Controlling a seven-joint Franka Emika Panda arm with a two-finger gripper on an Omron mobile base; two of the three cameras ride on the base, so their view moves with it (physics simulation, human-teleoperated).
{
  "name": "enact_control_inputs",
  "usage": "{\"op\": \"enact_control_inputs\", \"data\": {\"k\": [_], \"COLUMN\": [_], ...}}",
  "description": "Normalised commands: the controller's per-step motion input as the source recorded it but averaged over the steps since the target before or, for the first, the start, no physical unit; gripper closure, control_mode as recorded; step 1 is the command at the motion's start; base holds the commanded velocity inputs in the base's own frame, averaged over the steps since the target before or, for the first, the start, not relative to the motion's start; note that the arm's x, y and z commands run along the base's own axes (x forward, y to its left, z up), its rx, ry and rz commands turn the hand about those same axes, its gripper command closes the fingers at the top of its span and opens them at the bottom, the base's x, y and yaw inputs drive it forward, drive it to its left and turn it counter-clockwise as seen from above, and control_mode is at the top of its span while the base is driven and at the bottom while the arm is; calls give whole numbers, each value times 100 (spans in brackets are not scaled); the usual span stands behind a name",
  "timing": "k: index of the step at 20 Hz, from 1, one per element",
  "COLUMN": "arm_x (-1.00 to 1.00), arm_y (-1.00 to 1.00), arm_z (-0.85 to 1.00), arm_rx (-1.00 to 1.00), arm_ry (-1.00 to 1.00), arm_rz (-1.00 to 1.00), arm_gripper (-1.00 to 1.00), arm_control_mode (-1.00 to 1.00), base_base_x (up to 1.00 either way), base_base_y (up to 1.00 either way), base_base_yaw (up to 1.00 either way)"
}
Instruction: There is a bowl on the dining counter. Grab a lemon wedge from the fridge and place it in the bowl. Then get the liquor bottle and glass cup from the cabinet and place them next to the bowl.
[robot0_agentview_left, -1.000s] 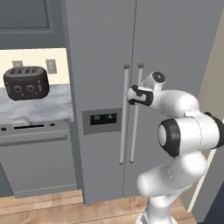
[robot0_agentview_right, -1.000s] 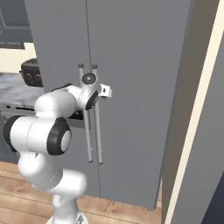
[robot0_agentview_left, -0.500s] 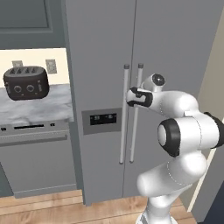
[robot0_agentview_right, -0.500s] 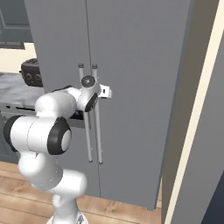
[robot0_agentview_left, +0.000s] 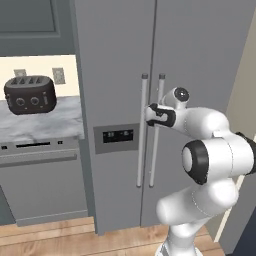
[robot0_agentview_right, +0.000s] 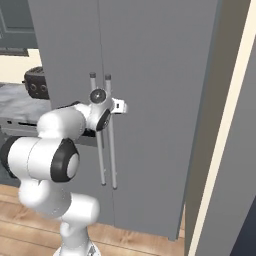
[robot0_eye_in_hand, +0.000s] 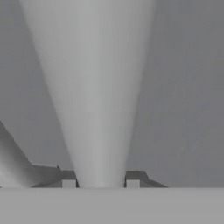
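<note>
**At the fridge: gripper on a door handle**

Before the tall grey double-door fridge (robot0_agentview_left: 120, 100), the white arm's gripper (robot0_agentview_left: 150, 114) was clamped around a long pale vertical handle (robot0_eye_in_hand: 94, 96), apparently the right door's. Opening the fridge for the lemon wedge seemed the step in hand; next, a steady outward pull swinging the door.

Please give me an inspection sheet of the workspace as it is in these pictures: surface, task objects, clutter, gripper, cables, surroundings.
Surface: marble worktop left of the fridge, over a grey appliance front.
Task objects: fridge, both doors closed; two long pale handles, and the right-door handle is between the fingers.
Clutter: black toaster on the worktop.
Gripper: gripper closed on the right-door handle; fingertips against its sides.
Cables: nothing seen.
Surroundings: wall outlet above the worktop, dispenser panel on the left door, wooden floor.
</note>
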Motion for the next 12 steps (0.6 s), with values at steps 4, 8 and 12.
{"op": "enact_control_inputs", "data": {"k": [4, 8, 12], "arm_x": [-100, -100, -100], "arm_y": [-39, -45, -53], "arm_z": [-3, 0, 0], "arm_rx": [0, 0, 0], "arm_ry": [0, 10, 14], "arm_rz": [-11, -18, -17], "arm_gripper": [100, 100, 100], "arm_control_mode": [-100, -100, -100], "base_base_x": [0, 0, 0], "base_base_y": [0, 0, 0], "base_base_yaw": [0, 0, 0]}}
